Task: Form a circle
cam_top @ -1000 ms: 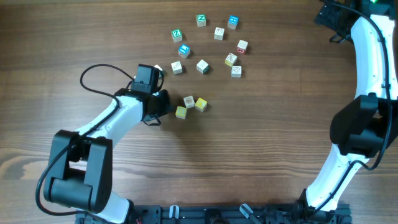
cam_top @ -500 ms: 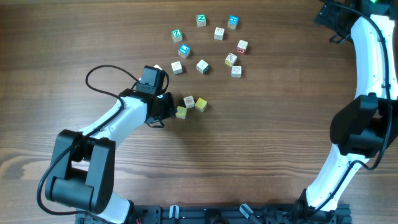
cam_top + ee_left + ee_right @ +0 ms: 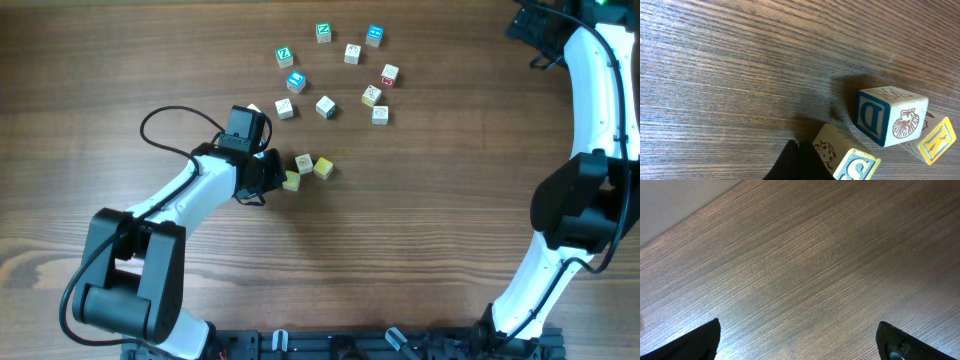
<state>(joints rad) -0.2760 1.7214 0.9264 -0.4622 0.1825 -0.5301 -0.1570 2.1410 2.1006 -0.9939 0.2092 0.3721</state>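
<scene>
Circle of small cream-yellow wooden letter cubes: unformed, at desk centre. Shut, empty left gripper was advanced onto the nearest cube; pushing judged begun. Right gripper wide open, empty.

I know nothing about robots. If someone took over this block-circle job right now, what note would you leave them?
Left tool: shut, holding nothing, tip beside the ladybug block.
Right tool: open, empty, over the table, away from the blocks.
Blocks: ladybug block, D block and K block bunched together; eleven other blocks scattered loosely beyond.
Done: no tight circle yet.
To do: gather blocks into a ring.
</scene>
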